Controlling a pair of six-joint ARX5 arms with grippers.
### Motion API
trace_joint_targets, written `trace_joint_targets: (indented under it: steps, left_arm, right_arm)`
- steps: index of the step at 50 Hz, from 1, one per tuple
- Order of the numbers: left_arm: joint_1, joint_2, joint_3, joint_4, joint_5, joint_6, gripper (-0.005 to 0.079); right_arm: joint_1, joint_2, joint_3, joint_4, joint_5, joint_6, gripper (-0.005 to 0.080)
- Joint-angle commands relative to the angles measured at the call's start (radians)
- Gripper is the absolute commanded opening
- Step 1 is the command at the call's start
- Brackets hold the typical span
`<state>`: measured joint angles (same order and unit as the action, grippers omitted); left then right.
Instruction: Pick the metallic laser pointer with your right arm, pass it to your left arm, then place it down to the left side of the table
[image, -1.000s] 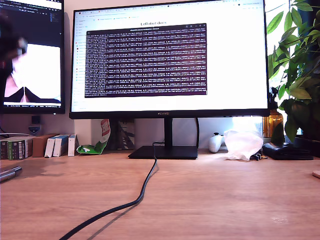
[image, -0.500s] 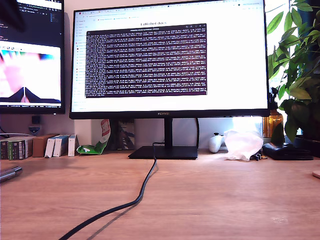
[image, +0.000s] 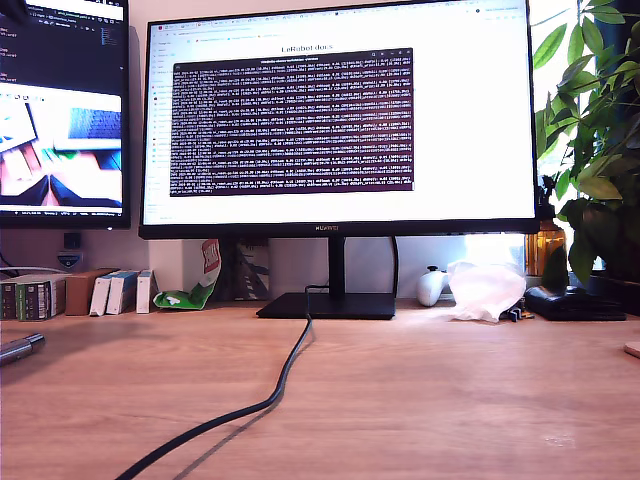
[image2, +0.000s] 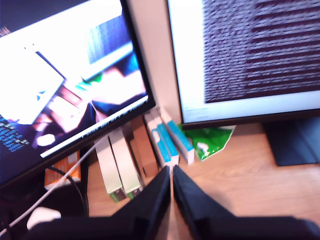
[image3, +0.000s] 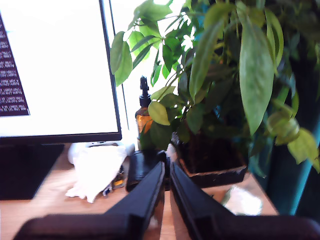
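Both grippers, first (image2: 172, 172) and second (image3: 166, 167), were held nearly closed and empty; the pointer (image: 20, 347) was left on the table (image: 420, 400), nowhere near either pair of jaws.

A large monitor (image: 338, 115) glows against a pale wall, a second screen (image: 62, 110) beside it. At the exterior view's right, a leafy plant (image: 596, 130) catches window daylight.

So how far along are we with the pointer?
It looks essentially done. The pointer lies on the table at the exterior view's left edge, with nothing gripping it. My first gripper and my second gripper are both shut and empty, raised off the table. Nothing is in hand; at most the arms need parking.
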<state>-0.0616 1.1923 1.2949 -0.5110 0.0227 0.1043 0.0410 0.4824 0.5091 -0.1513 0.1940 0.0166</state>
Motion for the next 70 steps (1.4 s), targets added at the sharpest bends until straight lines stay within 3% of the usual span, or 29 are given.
trace_joint_targets:
  steps: [1,19,39,50,65,70]
  left_arm:
    - [-0.001,-0.031,-0.115,0.049,-0.008,-0.014,-0.0024]
    - [-0.040,-0.320,-0.522,0.341,-0.035,-0.082,-0.0024]
    - [-0.227,-0.522,-0.789,0.590,-0.190,-0.105,-0.0024]
    - [-0.317,-0.545,-0.887,0.716,-0.271,-0.077,-0.0024]
    - [-0.360,-0.569,-1.079,0.911,-0.330,0.035,-0.0024]
    - [-0.360,-0.599,-1.123,0.937,-0.338,0.035,-0.0024]
  right_arm:
    - [0.002,-0.013,-0.016,0.014,0.003,-0.012,0.0013]
    - [0.003,-0.203,-0.146,0.037,0.121,0.037,0.0018]
    - [0.011,-0.414,-0.148,0.033,0.256,0.056,0.0018]
    - [0.012,-0.474,-0.164,-0.034,0.224,0.150,0.0018]
    - [0.012,-0.480,-0.319,0.092,-0.042,0.016,0.0018]
    - [0.011,-0.480,-0.360,0.121,-0.082,-0.016,0.0017]
